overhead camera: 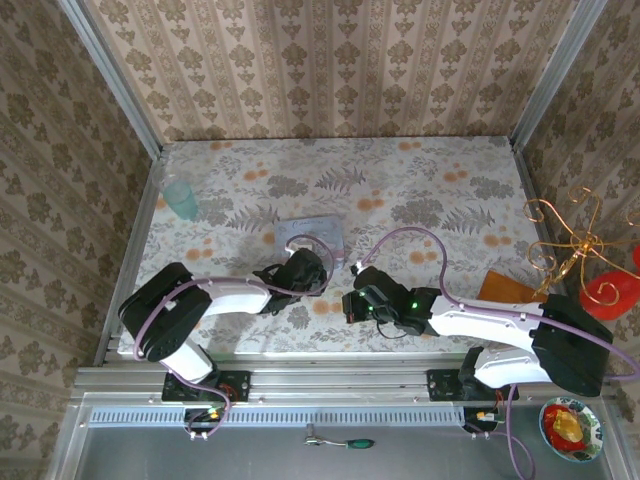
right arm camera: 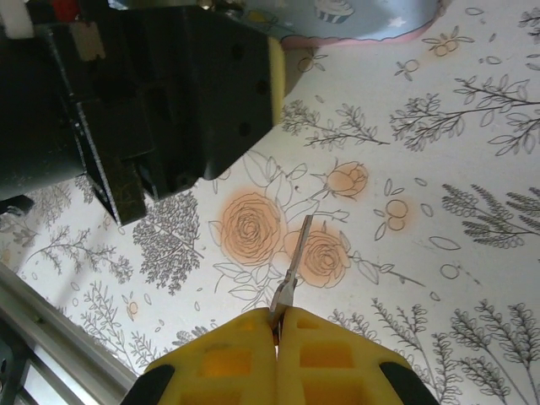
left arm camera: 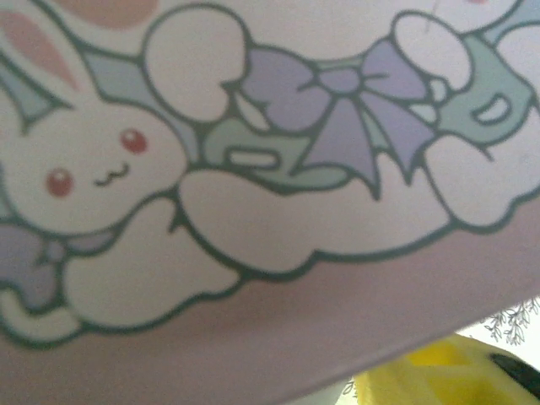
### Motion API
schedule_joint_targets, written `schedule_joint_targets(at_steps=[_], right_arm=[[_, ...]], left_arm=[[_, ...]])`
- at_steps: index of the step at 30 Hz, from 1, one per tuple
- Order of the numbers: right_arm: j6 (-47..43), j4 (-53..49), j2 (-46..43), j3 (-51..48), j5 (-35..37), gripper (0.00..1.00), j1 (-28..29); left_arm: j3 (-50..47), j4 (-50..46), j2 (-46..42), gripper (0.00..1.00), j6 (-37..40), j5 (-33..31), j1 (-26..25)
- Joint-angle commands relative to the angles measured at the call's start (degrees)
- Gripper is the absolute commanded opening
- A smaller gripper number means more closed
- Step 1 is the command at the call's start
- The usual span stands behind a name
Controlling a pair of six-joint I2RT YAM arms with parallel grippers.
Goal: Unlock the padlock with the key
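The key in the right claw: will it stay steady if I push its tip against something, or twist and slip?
Likely stiff: the key looks like a thin, straight metal blade. It may pivot, since the right claw pinches only its end between the yellow pads. Smooth metal could slip under a push, so go gently.

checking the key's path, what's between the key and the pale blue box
Nothing but bare flowered tablecloth, as the right wrist view shows between the key and the pale blue box.
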Motion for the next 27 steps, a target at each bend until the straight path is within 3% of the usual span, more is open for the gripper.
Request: schedule_joint_targets(at_steps=[1,8,19,23,27], right_arm=[[0.5,0.9,-0.4,-1.5,-1.3,0.0,-1.8],[0.8,1.8,-0.9,-1.8,-2.4,0.0,-3.0],[0.8,8.3,-1.3,-3.9,-6.0,0.0,-6.3],[0.2,10.1,-0.6,-3.8,-7.4,0.0,-6.5],[-0.1,11.0,-0.1,-4.1,-7.4,0.0,-6.5]], left_arm=[[1.9,-3.9,1.2,0.43,-0.9,-2.7,0.3],[2.6,-6.2,0.0,0.34,-2.4,-3.6,-0.8],[1.0,-4.4,-6.7,0.22,-13.3,4.3,0.0],[-1.0,-1.3,-9.4,0.21,-17.8,8.9,1.2],[1.2,-8.1,-10.2,0.23,-17.2,5.7,1.2]])
